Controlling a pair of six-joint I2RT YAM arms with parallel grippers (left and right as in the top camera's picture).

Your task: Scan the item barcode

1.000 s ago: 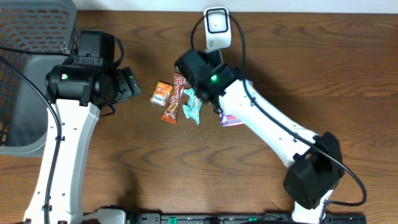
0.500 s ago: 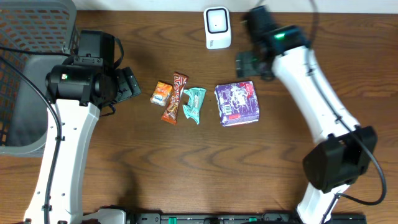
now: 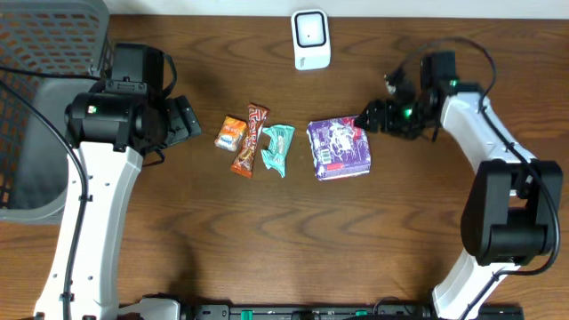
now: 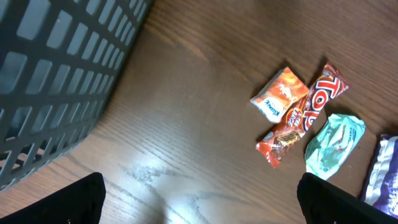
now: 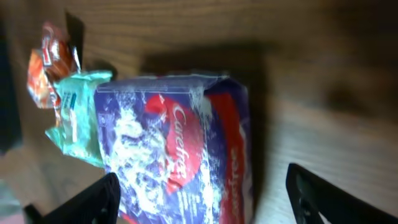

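The white barcode scanner [image 3: 311,40] stands at the table's far edge. A purple Carefree pack [image 3: 339,148] lies flat on the wood, the rightmost of a row of items. My right gripper [image 3: 369,120] is open at the pack's upper right corner. In the right wrist view the pack [image 5: 180,149] fills the space between my open right gripper's [image 5: 205,199] dark fingers [image 5: 93,199]; contact is unclear. My left gripper [image 3: 182,120] hangs open to the left of the row, and in its wrist view the left gripper [image 4: 199,208] has only bare wood between its fingers.
Left of the pack lie a teal packet [image 3: 277,148], a red Top bar [image 3: 251,140] and a small orange packet [image 3: 232,133]. A grey mesh basket [image 3: 44,107] fills the left side, close behind my left arm. The basket's wall [image 4: 56,81] looms in the left wrist view.
My right arm swung from over the items up past the scanner, then down to the purple pack's right side. The pack lies uncovered on the table. The left arm stayed still.
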